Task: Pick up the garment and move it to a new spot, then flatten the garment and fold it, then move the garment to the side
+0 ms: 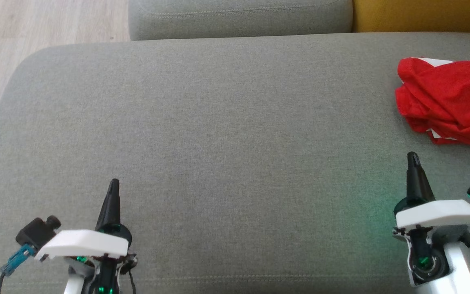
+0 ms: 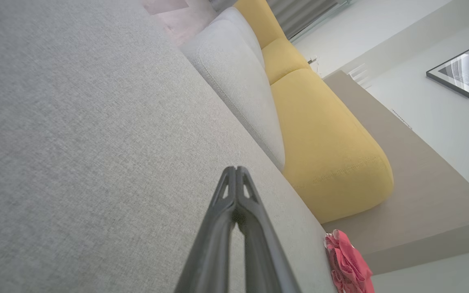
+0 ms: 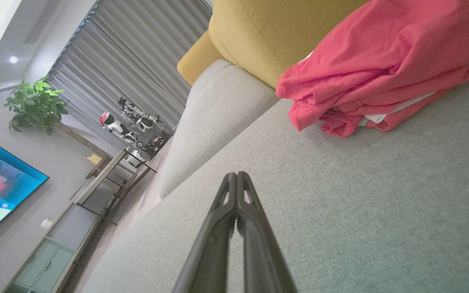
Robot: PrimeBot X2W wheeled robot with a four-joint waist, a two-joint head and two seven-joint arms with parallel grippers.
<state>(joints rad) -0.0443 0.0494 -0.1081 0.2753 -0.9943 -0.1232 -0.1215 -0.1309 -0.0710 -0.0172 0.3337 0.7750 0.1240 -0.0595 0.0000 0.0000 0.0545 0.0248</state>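
Currently L gripper (image 1: 114, 183) & R gripper (image 1: 412, 156) closed, empty; red garment (image 1: 449, 100) bunched near R gripper.

Garment (image 1: 449, 100) lies far right on the seat (image 1: 218, 143) — beyond the right tool (image 1: 413, 157).

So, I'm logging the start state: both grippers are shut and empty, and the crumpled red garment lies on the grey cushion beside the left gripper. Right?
Not quite. The head view shows the red garment lying near the right gripper, far from the left gripper. The rest holds: both grippers shut and empty, garment crumpled on the grey cushion.
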